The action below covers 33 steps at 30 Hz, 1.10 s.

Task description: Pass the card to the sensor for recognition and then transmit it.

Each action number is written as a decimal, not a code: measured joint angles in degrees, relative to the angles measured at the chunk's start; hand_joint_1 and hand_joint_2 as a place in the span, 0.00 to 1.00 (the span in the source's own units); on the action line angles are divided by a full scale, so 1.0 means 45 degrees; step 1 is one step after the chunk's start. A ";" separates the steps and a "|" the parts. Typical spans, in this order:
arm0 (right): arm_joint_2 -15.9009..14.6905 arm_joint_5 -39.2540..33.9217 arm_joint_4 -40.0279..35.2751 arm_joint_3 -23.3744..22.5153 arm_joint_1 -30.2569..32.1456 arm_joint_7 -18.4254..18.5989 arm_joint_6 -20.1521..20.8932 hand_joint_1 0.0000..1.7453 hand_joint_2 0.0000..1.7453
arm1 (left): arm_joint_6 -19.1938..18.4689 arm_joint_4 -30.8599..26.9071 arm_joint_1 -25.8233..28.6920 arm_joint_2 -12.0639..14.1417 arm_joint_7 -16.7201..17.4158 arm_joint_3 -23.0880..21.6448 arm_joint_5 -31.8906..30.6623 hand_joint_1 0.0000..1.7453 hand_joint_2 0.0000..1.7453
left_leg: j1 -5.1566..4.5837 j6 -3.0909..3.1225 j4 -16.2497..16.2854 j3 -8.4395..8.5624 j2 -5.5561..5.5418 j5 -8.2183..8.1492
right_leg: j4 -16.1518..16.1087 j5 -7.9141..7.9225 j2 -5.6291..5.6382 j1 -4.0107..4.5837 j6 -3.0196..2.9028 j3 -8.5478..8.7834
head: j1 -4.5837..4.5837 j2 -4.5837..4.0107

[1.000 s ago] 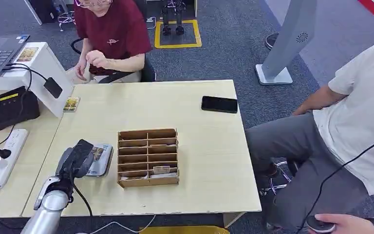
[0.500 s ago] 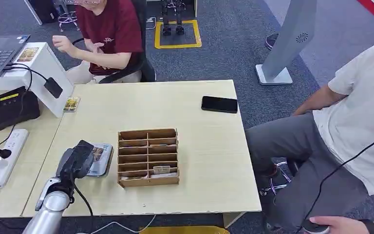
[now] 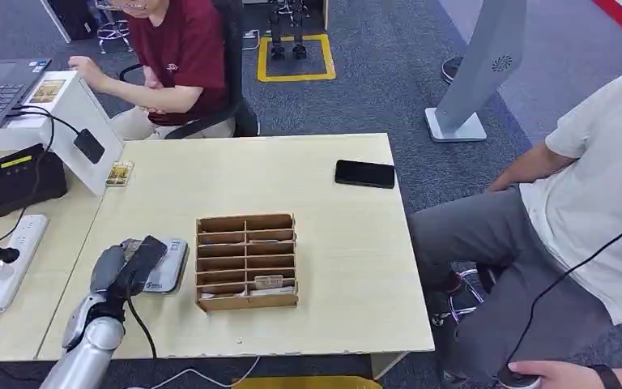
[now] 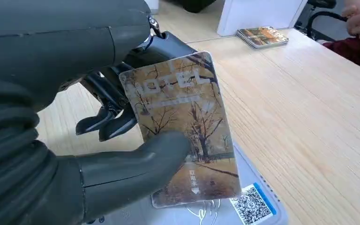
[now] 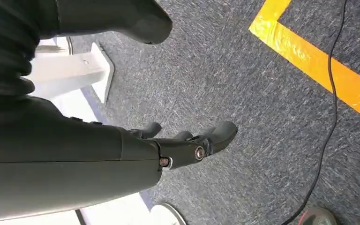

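My left hand holds a hotel card printed with brown trees, pinched between the thumb and fingers. The card hovers just over the grey sensor pad with a QR code, at the table's front left. In the head view the hand covers most of the card. My right hand hangs over the carpeted floor with its fingers apart and nothing in it.
A wooden sorting box with several slots stands right of the sensor. A stack of cards lies by a white stand. A black phone lies at the far right. One person sits behind the table, another at the right.
My left hand has tilted and lowered the card toward the sensor pad. The seated person behind the table reached over to the white stand.
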 joint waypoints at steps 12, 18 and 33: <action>0.0000 0.0010 0.0000 0.0233 -0.0006 -0.0049 0.0000 0.00 1.00 | 0.0325 0.0956 -0.0375 -0.0117 0.0180 0.0000 -0.0942 1.00 1.00 | -0.0001 0.0000 -0.0001 0.0032 -0.0003 0.0000 | 0.0003 0.0000 -0.0009 0.0000 0.0000 0.0034 | 0.0000 0.0000; 0.0000 0.0010 0.0000 0.0267 -0.0008 -0.0039 -0.0005 0.00 1.00 | 0.0422 0.1364 -0.0525 -0.0194 0.0165 0.0092 -0.1073 1.00 1.00 | -0.0001 0.0000 -0.0003 0.0050 -0.0004 0.0000 | 0.0003 -0.0001 -0.0011 0.0000 0.0000 0.0052 | 0.0000 0.0000; 0.0000 0.0015 0.0000 0.0578 -0.0029 0.0029 -0.0209 0.00 1.00 | -0.3099 0.0217 -0.0544 -0.0631 -0.1112 0.1161 0.6895 1.00 1.00 | 0.0002 0.0004 0.0003 0.0034 -0.0032 0.0043 | 0.0003 0.0013 -0.0037 0.0002 -0.0004 0.0033 | 0.0005 0.0000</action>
